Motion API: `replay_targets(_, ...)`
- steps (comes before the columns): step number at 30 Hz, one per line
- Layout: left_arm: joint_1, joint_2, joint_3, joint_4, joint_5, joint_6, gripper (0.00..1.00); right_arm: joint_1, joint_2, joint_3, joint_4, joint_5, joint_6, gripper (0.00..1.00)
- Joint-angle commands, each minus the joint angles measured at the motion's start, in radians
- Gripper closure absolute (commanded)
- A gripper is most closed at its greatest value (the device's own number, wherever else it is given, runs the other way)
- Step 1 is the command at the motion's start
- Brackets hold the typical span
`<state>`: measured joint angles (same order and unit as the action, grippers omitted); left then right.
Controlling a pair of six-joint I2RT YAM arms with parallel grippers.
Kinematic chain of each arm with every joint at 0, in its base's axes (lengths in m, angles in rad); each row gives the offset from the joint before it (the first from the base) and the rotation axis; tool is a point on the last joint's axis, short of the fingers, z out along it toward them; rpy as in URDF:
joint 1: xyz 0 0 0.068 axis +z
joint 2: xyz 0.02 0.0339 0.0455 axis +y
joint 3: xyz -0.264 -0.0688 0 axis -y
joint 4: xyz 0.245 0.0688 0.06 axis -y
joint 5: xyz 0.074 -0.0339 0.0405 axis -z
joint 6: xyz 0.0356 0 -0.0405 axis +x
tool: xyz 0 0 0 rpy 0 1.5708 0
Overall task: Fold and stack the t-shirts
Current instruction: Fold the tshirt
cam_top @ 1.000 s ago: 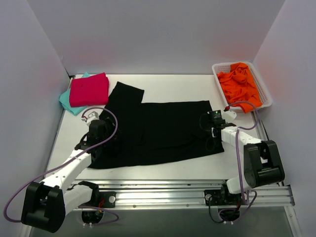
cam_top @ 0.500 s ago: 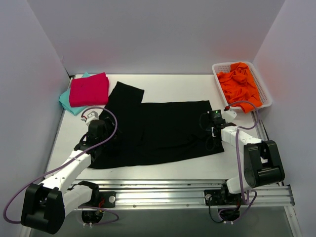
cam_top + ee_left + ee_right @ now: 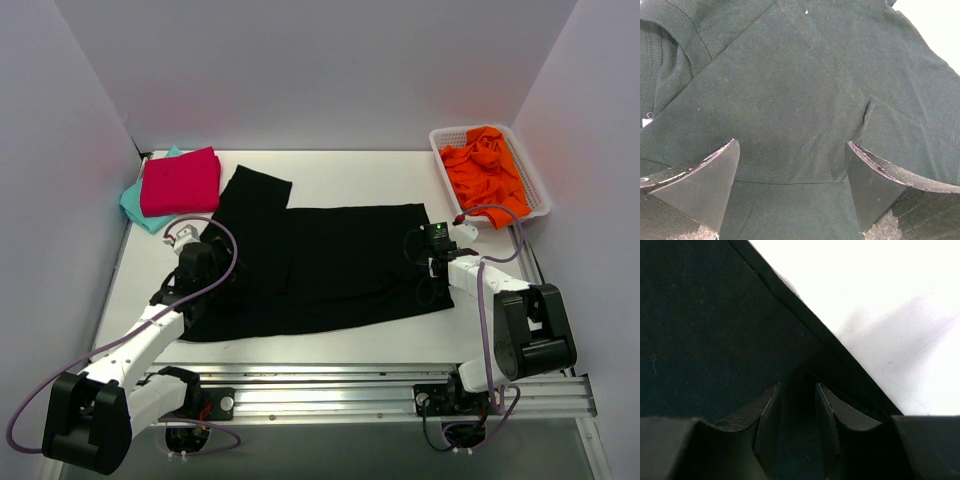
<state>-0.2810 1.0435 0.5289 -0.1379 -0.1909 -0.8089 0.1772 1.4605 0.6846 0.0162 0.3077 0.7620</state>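
Black t-shirt (image 3: 330, 265) is lying flat across the desk (image 3: 350, 175), long axis running left-right between both arms. My right fingers (image 3: 424, 268) are hovering over its right edge, nearly closed but empty. My left fingers (image 3: 200, 272) are hovering spread wide, empty, over its left end.

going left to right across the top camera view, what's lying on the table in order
teal shirt -> pink shirt folded on top of it -> black shirt -> white basket holding orange cloth
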Motion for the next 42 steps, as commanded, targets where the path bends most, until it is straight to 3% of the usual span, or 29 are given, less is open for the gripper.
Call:
replay_targets(1,-0.004,-0.019,0.003,0.024,-0.019,-0.001,0.06,-0.001,0.003,0.004,-0.029,-0.007,0.011,0.71)
replay_targets(10,-0.003,-0.019,0.006,0.018,-0.027,-0.001,0.06,0.001,0.017,0.001,-0.035,-0.044,0.013,0.76)
replay_targets(14,-0.003,-0.016,0.006,0.017,-0.030,-0.001,0.06,0.001,0.012,-0.007,-0.025,-0.058,0.010,1.00)
replay_targets(22,-0.003,-0.019,0.009,0.009,-0.035,0.001,0.06,-0.001,-0.063,-0.017,-0.050,-0.003,0.010,1.00)
replay_targets(30,-0.004,-0.020,0.014,0.004,-0.030,0.001,0.06,-0.011,-0.192,0.001,-0.191,0.122,0.005,1.00)
replay_targets(42,-0.003,-0.027,0.023,-0.022,-0.045,0.004,0.06,-0.024,-0.121,0.020,-0.275,0.227,0.068,1.00)
